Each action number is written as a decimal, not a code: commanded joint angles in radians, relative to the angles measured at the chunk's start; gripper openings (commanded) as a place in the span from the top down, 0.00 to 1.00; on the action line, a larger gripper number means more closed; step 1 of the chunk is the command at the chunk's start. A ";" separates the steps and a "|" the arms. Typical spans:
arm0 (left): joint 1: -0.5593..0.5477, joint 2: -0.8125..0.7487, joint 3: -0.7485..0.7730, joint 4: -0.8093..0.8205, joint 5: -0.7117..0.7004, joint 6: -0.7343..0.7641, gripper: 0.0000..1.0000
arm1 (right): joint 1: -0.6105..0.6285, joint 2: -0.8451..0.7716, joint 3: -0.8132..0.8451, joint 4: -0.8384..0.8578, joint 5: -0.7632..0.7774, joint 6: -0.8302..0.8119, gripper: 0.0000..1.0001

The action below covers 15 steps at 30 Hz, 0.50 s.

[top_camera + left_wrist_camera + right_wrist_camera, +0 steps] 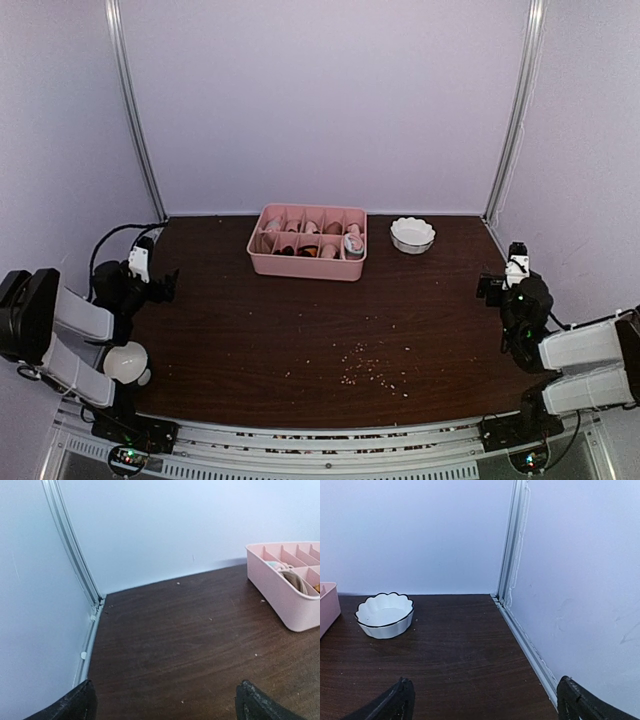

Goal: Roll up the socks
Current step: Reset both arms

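Left jaws stand wide apart with nothing between them, their dark fingertips (70, 707) over the left side of the dark brown wooden counter (250, 330). Toward the back, about mid-counter, sits a pink plastic divided tray (305, 265). A pink, teal and white fabric sock (353, 241) lies bundled in its rightmost compartment. Other compartments hold cream and brown bundles, and I cannot tell which is the cream sock. Pale crumbs (365, 365) dot the counter nearer the arms. Just right of the tray rests a white scalloped bowl (412, 235). Right jaws, at the right edge, gape equally wide and hold nothing.
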 commanded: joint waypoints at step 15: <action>0.006 0.003 0.045 0.096 -0.037 -0.026 0.02 | -0.173 0.201 0.137 0.098 -0.258 0.078 0.00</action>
